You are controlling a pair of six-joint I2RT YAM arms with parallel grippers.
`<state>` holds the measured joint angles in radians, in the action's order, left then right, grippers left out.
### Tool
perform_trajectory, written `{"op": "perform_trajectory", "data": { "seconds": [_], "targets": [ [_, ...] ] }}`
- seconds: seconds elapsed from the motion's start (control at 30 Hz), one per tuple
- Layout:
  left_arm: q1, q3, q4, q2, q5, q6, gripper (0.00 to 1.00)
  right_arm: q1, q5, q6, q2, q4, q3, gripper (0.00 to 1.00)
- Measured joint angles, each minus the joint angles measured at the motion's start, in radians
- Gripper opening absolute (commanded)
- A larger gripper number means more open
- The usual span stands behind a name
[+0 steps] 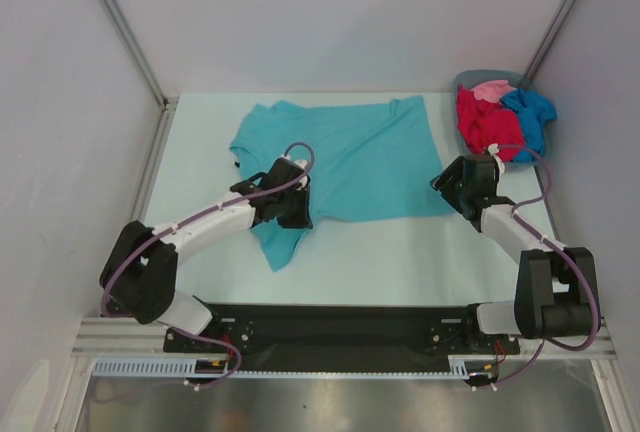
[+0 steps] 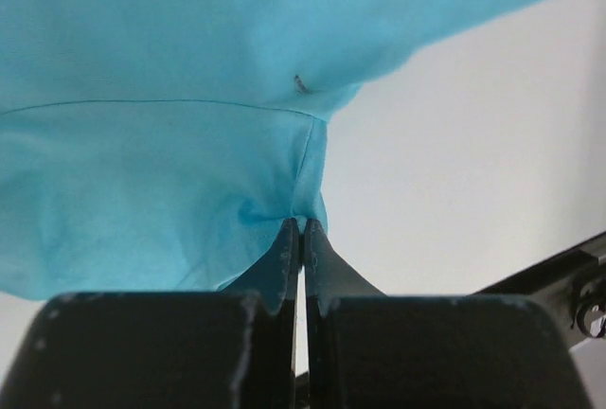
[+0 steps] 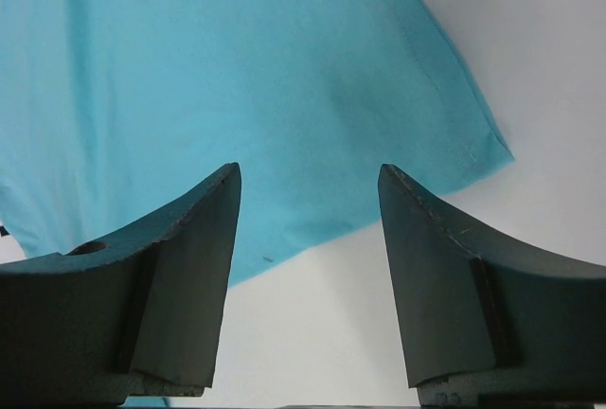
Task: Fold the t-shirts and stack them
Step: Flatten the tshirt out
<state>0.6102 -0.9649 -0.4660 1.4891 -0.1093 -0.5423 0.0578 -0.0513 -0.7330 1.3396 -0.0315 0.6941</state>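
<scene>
teal t-shirt (image 1: 350, 157): flat on the surface (image 1: 400, 252).
left tool (image 2: 302, 224): pressed together, pinching the teal t-shirt by its near-left sleeve.
right tool (image 3: 308, 172): spread, at the teal t-shirt's near-right corner.
other t-shirts (image 1: 495, 117): in the basket (image 1: 480, 78), right of the teal t-shirt.

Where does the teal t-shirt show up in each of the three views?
Top external: teal t-shirt spread flat mid-table, left of the basket.
Left wrist: fills the upper left; the left pincer is shut on a fold of it.
Right wrist: covers the upper left, its hem corner at right, ahead of the open right pincer.
Shared landmark: the pale table bordering the shirt's edge.
</scene>
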Motion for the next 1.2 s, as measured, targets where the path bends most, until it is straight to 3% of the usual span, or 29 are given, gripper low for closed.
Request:
{"op": "perform_trajectory", "data": {
  "seconds": [0.07, 0.17, 0.2, 0.27, 0.3, 0.33, 0.77, 1.2],
  "targets": [
    [0.044, 0.001, -0.005, -0.009, 0.010, -0.008, 0.02, 0.000, 0.000, 0.000, 0.010, 0.008, 0.000, 0.64],
    [0.134, 0.016, -0.007, -0.010, 0.020, -0.020, 0.18, 0.000, 0.000, 0.000, 0.020, 0.013, 0.001, 0.64],
    [0.164, 0.026, -0.005, -0.007, 0.021, -0.027, 0.37, 0.000, 0.001, 0.000, 0.023, 0.015, 0.001, 0.64],
    [0.209, 0.049, -0.001, 0.005, 0.019, -0.039, 0.58, 0.000, 0.000, 0.000, 0.025, 0.015, 0.002, 0.64],
    [0.230, 0.061, 0.000, 0.016, 0.020, -0.048, 0.92, 0.000, 0.002, 0.000, 0.025, 0.015, 0.002, 0.65],
    [0.242, 0.071, 0.000, 0.025, 0.020, -0.053, 1.00, 0.000, 0.003, 0.000, 0.025, 0.015, 0.002, 0.65],
    [0.258, 0.110, -0.027, 0.029, 0.144, -0.092, 1.00, -0.003, 0.008, 0.000, 0.025, 0.022, 0.002, 0.64],
    [0.237, 0.227, -0.100, -0.247, 0.312, -0.268, 1.00, -0.047, 0.042, -0.020, 0.150, 0.084, 0.037, 0.65]
  ]
}}
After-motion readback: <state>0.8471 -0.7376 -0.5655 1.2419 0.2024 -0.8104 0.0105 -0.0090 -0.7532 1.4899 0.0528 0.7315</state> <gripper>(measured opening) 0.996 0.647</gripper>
